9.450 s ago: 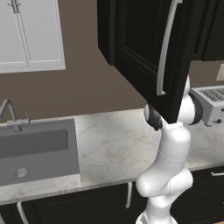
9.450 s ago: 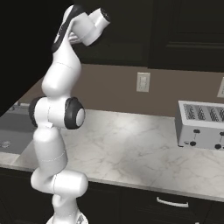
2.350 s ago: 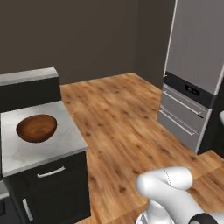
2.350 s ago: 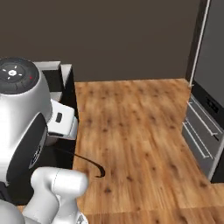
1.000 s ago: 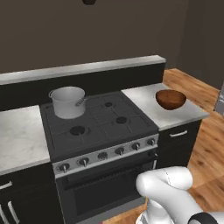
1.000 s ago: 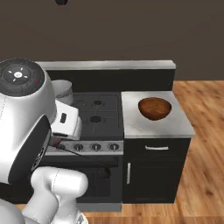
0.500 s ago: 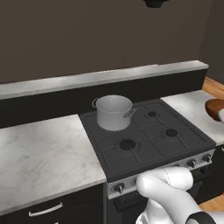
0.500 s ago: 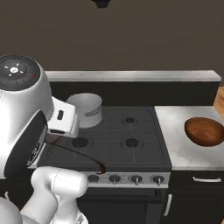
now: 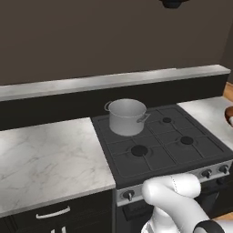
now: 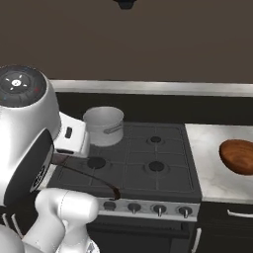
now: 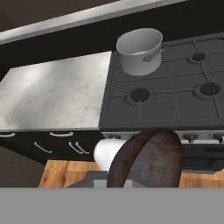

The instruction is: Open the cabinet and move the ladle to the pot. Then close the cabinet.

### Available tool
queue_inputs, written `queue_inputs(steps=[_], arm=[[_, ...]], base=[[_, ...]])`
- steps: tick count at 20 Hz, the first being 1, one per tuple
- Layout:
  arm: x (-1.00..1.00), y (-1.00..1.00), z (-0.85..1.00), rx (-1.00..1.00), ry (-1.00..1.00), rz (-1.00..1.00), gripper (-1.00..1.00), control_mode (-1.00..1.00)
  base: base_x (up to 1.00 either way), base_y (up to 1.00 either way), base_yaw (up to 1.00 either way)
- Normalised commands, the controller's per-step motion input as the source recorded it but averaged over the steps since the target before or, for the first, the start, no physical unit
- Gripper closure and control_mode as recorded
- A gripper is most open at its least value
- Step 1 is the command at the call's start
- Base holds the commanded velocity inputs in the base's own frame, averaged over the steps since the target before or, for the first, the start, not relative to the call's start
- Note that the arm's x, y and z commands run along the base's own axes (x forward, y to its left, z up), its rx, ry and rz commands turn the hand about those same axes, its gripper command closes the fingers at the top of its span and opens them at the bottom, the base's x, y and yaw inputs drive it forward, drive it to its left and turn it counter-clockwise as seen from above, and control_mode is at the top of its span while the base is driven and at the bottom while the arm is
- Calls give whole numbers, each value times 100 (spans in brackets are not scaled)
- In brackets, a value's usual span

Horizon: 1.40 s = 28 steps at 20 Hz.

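The pot [image 9: 127, 116] stands upright on the stove [image 9: 168, 152], on the back burner at the stove's left side, next to the marble surface [image 9: 45, 159]. In the right base view the pot [image 10: 104, 125] sits on the far left burner, partly behind the white arm. From the hand view the pot [image 11: 140, 51] looks empty, with one handle pointing toward the stove's middle.

The ladle [image 11: 146, 159] shows close to the hand camera: a dark, rust-mottled bowl at the bottom of that view, in front of the stove's knob row and well apart from the pot. In the right base view a thin dark curved handle [image 10: 89, 179] runs from the arm toward the stove's front edge. The jaws are closed; the ladle sits right at them and looks held, though the fingertips themselves are hidden.

A brown bowl [image 10: 239, 156] lies on the surface at the stove's right side.
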Motion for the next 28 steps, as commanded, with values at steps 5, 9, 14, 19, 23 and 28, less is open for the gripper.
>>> queue_inputs(steps=[5,9,14,19,23,28], arm=[[100,33,0,0,14,28,100,-100],[100,42,-7,0,10,24,100,-100],[100,58,-19,0,1,17,100,-100],[100,14,-10,1,-3,8,100,-100],[100,0,-18,0,-2,2,100,-100],[82,0,-34,0,0,0,100,-100]], base=[[0,0,0],[0,0,0],[0,0,0],[0,0,0],[0,0,0],[0,0,0]])
